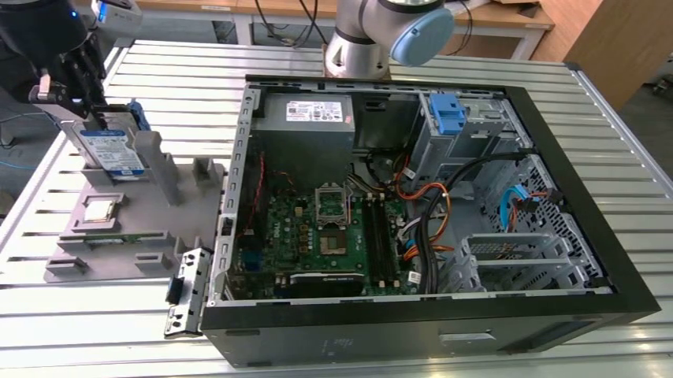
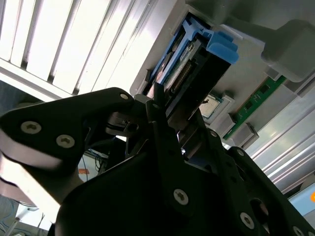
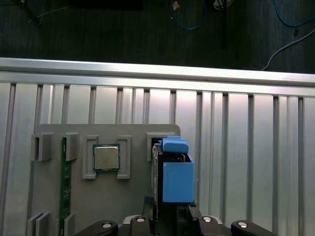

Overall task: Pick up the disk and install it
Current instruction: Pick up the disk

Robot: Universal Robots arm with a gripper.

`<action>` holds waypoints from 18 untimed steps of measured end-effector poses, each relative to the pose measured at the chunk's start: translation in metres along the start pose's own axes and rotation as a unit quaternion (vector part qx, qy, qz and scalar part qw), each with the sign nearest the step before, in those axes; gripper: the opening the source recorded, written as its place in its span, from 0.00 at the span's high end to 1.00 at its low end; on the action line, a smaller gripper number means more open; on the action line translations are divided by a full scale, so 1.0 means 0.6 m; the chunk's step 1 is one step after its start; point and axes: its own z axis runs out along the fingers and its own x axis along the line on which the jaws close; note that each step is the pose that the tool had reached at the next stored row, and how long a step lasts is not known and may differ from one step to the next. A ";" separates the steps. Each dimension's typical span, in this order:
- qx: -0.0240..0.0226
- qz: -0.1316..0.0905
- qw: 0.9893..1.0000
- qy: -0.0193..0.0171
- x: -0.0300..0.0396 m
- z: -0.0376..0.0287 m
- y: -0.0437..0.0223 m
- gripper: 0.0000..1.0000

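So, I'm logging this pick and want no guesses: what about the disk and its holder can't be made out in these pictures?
Exterior view: the grey holder hides the bottom edge of the disk.
Second wrist view: the dark body of the hand covers the disk's near end.
First wrist view: the disk stands edge-on, so its label face is unseen; the picture's bottom edge cuts off the hand.

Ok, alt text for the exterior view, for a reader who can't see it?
The gripper is at the top edge of the disk, which stands upright in a grey fixture at the exterior view's left. An open computer case lies beside it on the slatted table.
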 end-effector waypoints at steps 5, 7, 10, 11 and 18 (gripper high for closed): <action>0.000 0.000 1.000 0.000 0.000 0.000 0.000 0.58; 0.000 0.000 1.000 0.000 0.000 0.000 0.000 0.51; 0.000 0.005 1.000 0.000 0.000 0.000 0.000 0.51; 0.000 0.013 1.000 0.000 0.000 0.000 0.000 0.51; 0.001 0.020 1.000 -0.001 0.000 0.000 0.000 0.51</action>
